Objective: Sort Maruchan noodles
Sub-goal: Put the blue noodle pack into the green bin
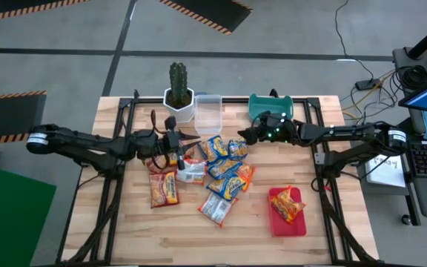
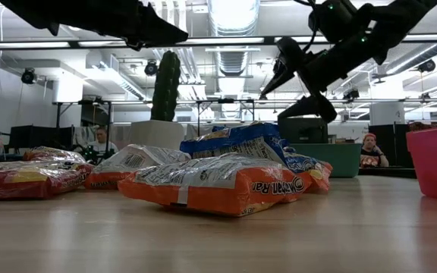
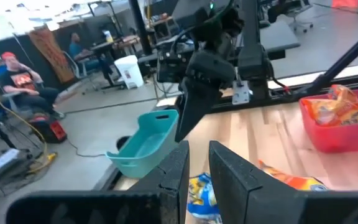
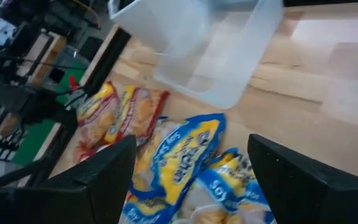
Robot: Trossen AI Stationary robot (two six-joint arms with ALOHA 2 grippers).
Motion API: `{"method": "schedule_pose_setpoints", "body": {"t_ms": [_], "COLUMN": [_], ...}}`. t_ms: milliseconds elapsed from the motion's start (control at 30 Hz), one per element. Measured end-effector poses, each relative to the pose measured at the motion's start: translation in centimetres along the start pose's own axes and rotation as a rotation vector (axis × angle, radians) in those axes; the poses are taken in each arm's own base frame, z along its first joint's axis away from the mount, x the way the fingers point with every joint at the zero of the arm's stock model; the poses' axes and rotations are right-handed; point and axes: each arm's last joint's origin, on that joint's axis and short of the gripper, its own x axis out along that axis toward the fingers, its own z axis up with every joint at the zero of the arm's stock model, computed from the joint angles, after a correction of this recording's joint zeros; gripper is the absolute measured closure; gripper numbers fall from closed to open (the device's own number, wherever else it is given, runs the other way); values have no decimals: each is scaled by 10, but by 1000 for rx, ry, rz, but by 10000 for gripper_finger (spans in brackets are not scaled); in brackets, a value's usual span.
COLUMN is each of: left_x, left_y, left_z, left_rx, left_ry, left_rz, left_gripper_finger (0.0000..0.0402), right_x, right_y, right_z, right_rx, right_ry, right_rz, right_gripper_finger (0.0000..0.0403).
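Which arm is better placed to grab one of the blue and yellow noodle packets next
Right, probably. The right gripper hangs open just above the blue-and-yellow packets, which fill its wrist view. The left gripper, fingers nearly together, sits over the pile's other edge, by the orange packets.

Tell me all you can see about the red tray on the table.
The red tray is a rectangular plastic-looking bin with fairly tall sides. It lies flat on the wooden table's right part, apart from the heap of packets. One orange noodle packet lies in it, tilted. No pincer is near it.

Packet print (image 1: 228, 185) partly readable; clear bin (image 4: 216, 50) edge-cropped.
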Motion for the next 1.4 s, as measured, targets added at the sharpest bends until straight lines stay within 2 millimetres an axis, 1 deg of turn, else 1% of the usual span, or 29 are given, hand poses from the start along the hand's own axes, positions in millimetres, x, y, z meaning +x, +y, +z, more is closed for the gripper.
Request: {"method": "schedule_pose_setpoints", "body": {"t_ms": [133, 233, 333, 467, 567, 667, 767, 867, 967, 1067, 1267, 1400], "left_x": [-1, -2, -3, -3, -3, -3, -3, -3, -1, 6, 32, 54], "left_y": [-1, -3, -3, -3, -3, -3, -3, -3, -4, -7, -21, -27], "left_z": [-6, -14, -17, -18, -18, -18, -18, -18, -19, -24, -45, -54], "left_rx": [-16, -8, -6, -5, -6, -15, -25, -32, -57, -72, -78, -51], "left_ry": [31, 51, 51, 55, 53, 53, 55, 55, 52, 56, 76, 124], "left_rz": [-8, -13, -11, -12, -12, -12, -12, -12, -10, -11, -46, -49], "left_gripper_finger": [357, 357, 357, 357, 357, 357, 357, 357, 357, 357, 357, 357], "right_x": [4, 12, 23, 38, 45, 49, 53, 55, 51, 43, 17, -2], "right_y": [0, -5, -9, -11, -15, -23, -30, -31, -28, -22, -11, -8], "right_z": [-10, -21, -28, -31, -38, -46, -49, -50, -48, -42, -31, -26], "right_rx": [35, 57, 79, 88, 105, 117, 105, 101, 95, 92, 81, 68], "right_ry": [52, 105, 122, 109, 172, 231, 252, 255, 268, 260, 265, 281], "right_rz": [-20, -66, -84, -54, -45, -99, -140, -143, -117, -79, -51, -70], "right_gripper_finger": [119, 139, 170, 224, 267, 304, 331, 345, 348, 349, 349, 348]}}
